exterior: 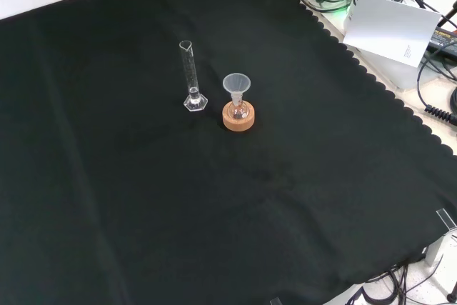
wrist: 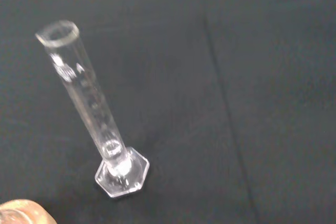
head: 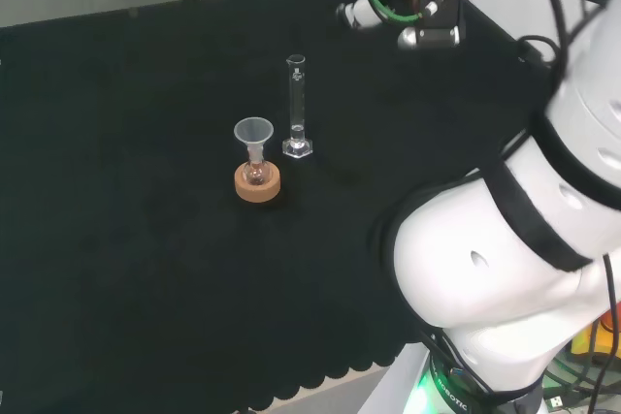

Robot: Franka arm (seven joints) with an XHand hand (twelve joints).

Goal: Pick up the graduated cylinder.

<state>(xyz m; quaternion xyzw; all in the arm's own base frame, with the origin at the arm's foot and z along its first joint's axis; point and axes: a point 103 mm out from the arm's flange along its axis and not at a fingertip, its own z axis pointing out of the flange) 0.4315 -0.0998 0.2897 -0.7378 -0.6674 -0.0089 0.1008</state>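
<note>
Head view puts the graduated cylinder (head: 297, 107) upright on the tabletop (head: 126, 239), well apart from the raised robot hand (head: 427, 7), whose fingers are open; approach level, clearing the funnel (head: 254, 133) just beside the cylinder.

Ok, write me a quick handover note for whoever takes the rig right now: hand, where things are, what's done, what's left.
Hand: up at the far edge of the cloth in the head view, away from the glassware, holding nothing; its fingers are open.
Graduated cylinder: upright on its hexagonal base on the black cloth, untouched.
Beside it, apart: a small flask on a cork ring with a funnel in its neck.
Done: nothing yet.
Left: reach, grasp and lift the cylinder.
</note>
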